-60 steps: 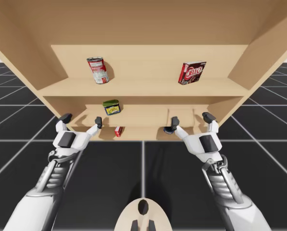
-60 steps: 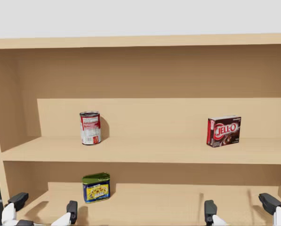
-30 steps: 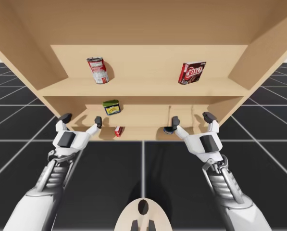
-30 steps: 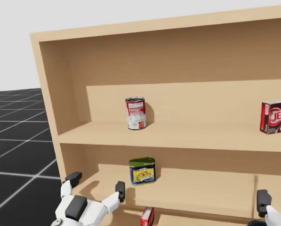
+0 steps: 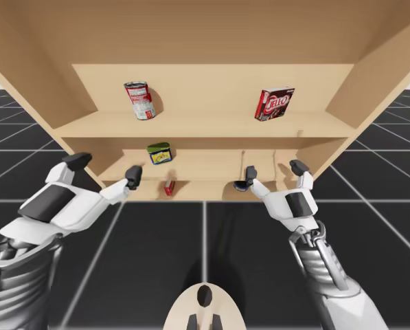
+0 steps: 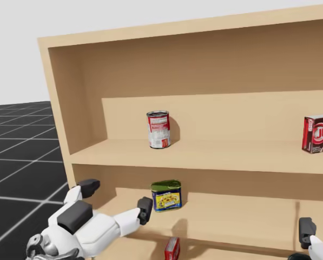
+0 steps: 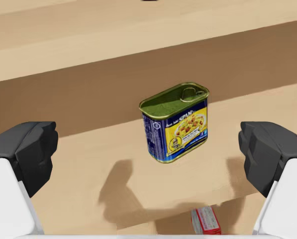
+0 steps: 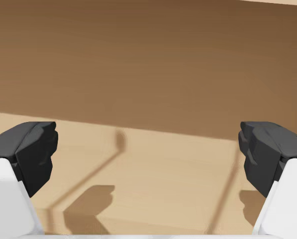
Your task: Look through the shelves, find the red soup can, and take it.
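Shelves [image 5: 205,125] of pale wood hold a cylindrical red soup can [image 5: 140,100].

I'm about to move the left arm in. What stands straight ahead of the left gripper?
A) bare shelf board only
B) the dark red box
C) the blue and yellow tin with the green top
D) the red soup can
C: in the left wrist view the blue and yellow tin stands ahead of the open left gripper, while the red soup can stands on the upper shelf above it.
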Controlling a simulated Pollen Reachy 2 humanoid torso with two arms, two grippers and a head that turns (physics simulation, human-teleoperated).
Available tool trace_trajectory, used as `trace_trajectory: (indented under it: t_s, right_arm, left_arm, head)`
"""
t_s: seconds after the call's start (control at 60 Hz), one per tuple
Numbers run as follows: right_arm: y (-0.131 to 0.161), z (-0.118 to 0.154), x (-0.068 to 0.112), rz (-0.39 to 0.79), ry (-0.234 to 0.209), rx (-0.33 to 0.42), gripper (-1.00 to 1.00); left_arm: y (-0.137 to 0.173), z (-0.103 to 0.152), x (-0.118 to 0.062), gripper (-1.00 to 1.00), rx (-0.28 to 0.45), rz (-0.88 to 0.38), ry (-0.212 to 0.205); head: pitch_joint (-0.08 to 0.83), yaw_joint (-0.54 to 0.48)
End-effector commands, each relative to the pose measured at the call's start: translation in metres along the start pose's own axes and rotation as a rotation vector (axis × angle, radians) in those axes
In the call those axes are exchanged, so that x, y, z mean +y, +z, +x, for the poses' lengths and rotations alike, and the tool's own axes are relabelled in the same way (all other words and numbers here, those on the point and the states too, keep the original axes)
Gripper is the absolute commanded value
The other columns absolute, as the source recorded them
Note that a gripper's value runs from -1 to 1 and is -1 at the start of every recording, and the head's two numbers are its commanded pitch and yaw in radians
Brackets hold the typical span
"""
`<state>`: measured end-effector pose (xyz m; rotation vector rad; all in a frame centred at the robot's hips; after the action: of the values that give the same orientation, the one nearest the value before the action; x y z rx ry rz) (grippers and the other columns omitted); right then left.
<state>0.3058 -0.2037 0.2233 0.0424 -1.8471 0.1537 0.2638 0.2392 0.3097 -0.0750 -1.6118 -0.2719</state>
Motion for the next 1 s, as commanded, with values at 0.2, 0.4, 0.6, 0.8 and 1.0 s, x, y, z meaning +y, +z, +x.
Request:
trace_trajectory:
  t_s: [0.2, 0.4, 0.6, 0.8, 1.0]
  right_arm:
    - [0.0, 0.0, 0.002, -0.004, -0.018, 0.002, -1.0]
    - [0.0, -0.001, 0.002, -0.005, -0.02, 0.002, -1.0]
    - [0.0, 0.0, 0.001, -0.008, -0.024, 0.001, -1.0]
    - [0.0, 0.001, 0.0, -0.009, -0.028, -0.001, -1.0]
    - [0.0, 0.002, -0.002, -0.012, -0.032, -0.003, -1.0]
  left_arm:
    - [-0.006, 0.064, -0.002, -1.0, -0.027, -0.099, 0.069]
    - [-0.044, 0.075, 0.004, -1.0, -0.007, -0.089, 0.116]
    - [-0.091, 0.075, 0.007, -1.0, 0.024, -0.077, 0.193]
    - [-0.136, 0.075, 0.001, -1.0, 0.028, -0.019, 0.218]
    - [-0.165, 0.076, -0.002, -1.0, 0.029, 0.071, 0.207]
  head:
    - [0.145, 0.28]
    - [0.15, 0.28]
    - [0.151, 0.29]
    - [0.157, 0.28]
    - [0.163, 0.28]
